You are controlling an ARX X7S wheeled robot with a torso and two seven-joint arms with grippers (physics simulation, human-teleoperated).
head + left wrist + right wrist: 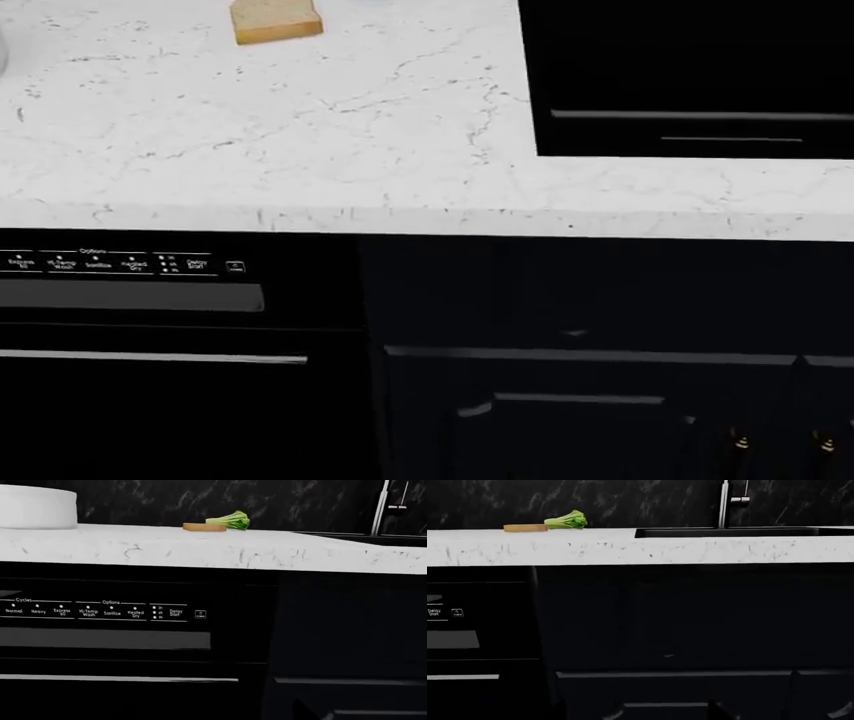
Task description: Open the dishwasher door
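Approach step: dishwasher door (134, 400) shut, lower left of head view. Next: reach its silver handle (154, 357). Jaws unseen, can't tell.

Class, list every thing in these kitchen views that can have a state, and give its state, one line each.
dishwasher door: shut, flush with the front.
handle: untouched, no gripper on it.
cabinet doors: shut.
faucet: no water seen running.
bok choy: lying on the counter.
bread: lying flat on the counter.
Grippers: not in view.
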